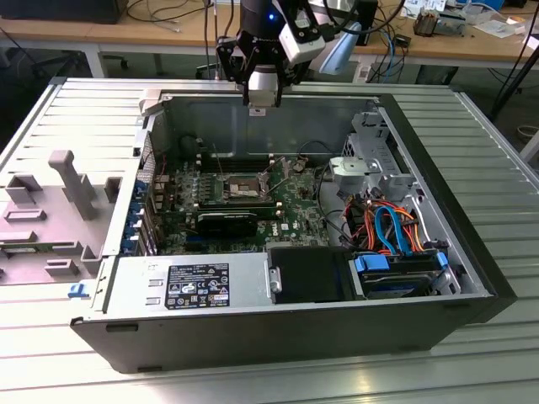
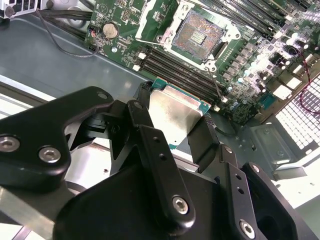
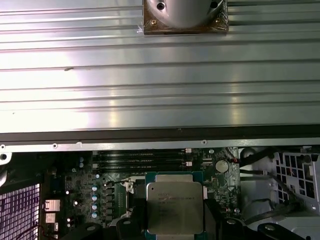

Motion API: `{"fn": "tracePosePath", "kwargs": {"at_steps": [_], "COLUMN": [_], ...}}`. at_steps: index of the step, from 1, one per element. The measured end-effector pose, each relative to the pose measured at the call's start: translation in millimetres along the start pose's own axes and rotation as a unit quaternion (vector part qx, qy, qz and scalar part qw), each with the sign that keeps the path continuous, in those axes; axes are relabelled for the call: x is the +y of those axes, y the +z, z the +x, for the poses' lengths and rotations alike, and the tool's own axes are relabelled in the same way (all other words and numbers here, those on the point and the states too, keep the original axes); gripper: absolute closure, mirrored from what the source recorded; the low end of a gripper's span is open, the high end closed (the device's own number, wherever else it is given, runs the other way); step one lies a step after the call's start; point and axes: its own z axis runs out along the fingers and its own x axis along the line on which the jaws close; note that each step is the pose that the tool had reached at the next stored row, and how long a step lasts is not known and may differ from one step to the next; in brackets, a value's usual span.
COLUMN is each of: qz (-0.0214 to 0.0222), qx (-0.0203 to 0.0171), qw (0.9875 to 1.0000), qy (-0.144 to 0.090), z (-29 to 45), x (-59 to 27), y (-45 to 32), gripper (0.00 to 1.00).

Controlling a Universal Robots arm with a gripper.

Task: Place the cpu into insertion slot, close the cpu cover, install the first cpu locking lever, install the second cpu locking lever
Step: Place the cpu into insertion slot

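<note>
One gripper clamps cpu by edges, high over case wall; insertion slot uncovered, mem slots alongside.

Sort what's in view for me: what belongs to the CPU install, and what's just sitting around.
For the job:
cpu, clamped in the gripper above the case
insertion slot, bare
cpu cover, open beside it

Lying about:
memory slots
expansion card
power supply
blue and orange cables
</note>
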Motion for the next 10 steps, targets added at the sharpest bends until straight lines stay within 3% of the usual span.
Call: {"fn": "tracePosePath", "kwargs": {"at_steps": [2, 10], "qz": [0.0000, -0.0002], "qx": [0.0000, -0.0001], "qw": [1.0000, 1.0000], "qy": [0.000, 0.000], "z": [0.0, -0.1], "x": [-0.3, -0.9], "y": [3.2, 4.0], "gripper": [0.45, 0.45]}}
